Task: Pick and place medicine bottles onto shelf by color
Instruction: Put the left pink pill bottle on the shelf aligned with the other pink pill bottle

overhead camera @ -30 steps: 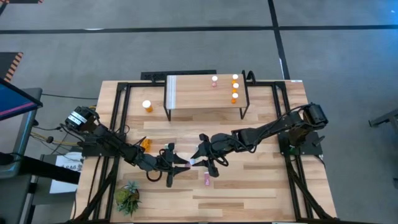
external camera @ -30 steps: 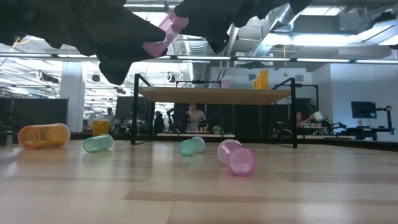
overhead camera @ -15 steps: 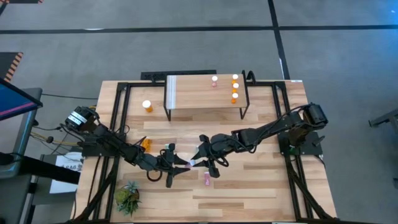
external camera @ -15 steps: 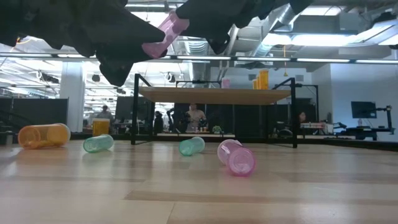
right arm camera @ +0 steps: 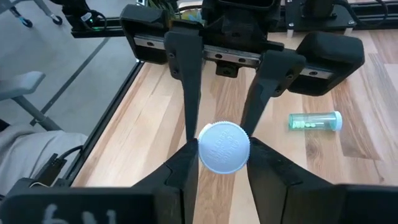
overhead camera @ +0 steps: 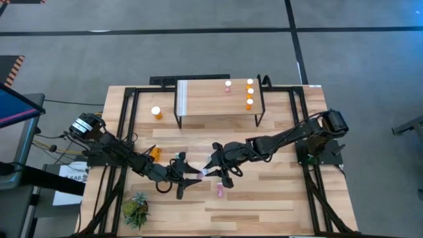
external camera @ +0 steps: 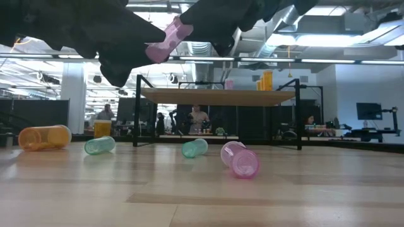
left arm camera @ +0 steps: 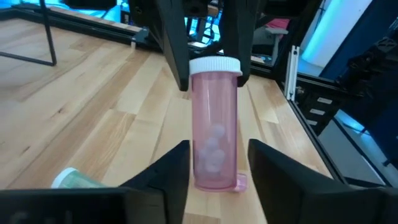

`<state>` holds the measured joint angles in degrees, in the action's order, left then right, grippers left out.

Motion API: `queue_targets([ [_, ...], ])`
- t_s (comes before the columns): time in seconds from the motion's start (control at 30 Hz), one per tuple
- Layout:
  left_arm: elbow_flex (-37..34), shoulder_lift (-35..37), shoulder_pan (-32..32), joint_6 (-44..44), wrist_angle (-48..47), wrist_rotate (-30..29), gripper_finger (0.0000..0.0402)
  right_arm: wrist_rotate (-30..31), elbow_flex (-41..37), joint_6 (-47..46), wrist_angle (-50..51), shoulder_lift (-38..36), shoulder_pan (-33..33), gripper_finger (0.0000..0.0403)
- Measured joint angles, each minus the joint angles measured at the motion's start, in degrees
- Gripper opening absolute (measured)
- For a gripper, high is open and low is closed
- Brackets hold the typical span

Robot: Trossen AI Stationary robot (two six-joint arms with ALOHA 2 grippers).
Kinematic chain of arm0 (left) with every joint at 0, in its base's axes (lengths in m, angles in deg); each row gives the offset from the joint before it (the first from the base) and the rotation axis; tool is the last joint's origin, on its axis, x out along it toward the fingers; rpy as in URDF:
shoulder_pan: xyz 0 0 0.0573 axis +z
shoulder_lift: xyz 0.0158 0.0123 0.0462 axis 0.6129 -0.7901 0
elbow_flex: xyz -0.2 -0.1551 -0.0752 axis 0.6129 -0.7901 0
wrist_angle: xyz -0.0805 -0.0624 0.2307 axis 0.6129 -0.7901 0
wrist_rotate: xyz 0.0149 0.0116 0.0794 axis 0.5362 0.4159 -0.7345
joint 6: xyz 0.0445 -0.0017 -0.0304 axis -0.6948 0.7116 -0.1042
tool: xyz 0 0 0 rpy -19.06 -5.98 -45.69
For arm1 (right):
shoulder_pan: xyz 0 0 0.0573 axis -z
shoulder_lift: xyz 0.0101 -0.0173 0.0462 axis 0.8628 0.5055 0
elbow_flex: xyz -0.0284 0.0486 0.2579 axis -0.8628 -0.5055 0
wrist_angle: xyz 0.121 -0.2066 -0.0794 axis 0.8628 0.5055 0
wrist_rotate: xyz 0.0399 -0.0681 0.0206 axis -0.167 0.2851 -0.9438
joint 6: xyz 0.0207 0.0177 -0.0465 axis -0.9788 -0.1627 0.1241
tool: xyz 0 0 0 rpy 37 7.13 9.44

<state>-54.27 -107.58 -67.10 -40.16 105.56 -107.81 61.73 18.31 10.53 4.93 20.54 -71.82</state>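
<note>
Seen from above, with the table's middle as the dial's centre, a plant [overhead camera: 135, 210] sits at 8 o'clock near the edge. An orange bottle [overhead camera: 156, 113] stands at 10 o'clock, and a second orange one [overhead camera: 154, 153] lies at 9 o'clock beside the left arm.

The left gripper [left arm camera: 214, 168] hangs above the table just short of centre, at 8 o'clock. Its fingers stand narrowly apart on either side of the base of a pink bottle [left arm camera: 214, 130], with a thin gap on each side. The right gripper [right arm camera: 224, 155] faces it from 3 o'clock and pinches this bottle's white cap [right arm camera: 224, 147], holding it in the air.

Below, two teal bottles [external camera: 100, 145] [external camera: 194, 147] and another pink one [external camera: 240, 159] lie on the wood.

The shelf [overhead camera: 218, 106] stands at 12 o'clock. At its right end are one pink bottle [overhead camera: 228, 86] and a row of three orange ones [overhead camera: 250, 93], all upright.
</note>
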Motion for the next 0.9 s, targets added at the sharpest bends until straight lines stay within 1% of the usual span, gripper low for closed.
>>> queue_targets([
  [0.1,0.00,0.00,0.00,-0.69,0.01,-0.93,0.0180,0.02,0.00,0.00,0.26,0.00,0.06,0.0133],
  [0.23,0.00,0.73,-0.01,-1.23,0.17,-2.29,0.0203,0.02,0.00,-0.04,1.26,0.00,0.46,0.0134],
  [0.37,0.00,2.72,-0.39,-1.63,-2.87,-4.18,0.0212,0.02,-0.02,-0.07,2.53,0.00,1.22,0.0133],
  [0.5,0.00,5.87,-1.65,-1.68,-8.14,-8.74,0.0213,0.04,0.03,-0.12,4.67,-0.09,2.40,0.0133],
  [0.6,0.00,8.43,-2.81,-1.45,-12.24,-12.82,0.0213,0.04,2.19,-0.15,10.89,-0.68,3.57,0.0134],
  [0.67,0.00,9.53,-3.59,-1.34,-13.55,-14.50,0.0213,0.04,4.44,-0.15,15.43,-0.88,4.40,0.0134],
  [0.9,0.00,10.38,-4.46,-1.04,-14.37,-15.02,0.0213,0.10,14.18,2.91,32.01,-2.43,8.19,0.0135],
])
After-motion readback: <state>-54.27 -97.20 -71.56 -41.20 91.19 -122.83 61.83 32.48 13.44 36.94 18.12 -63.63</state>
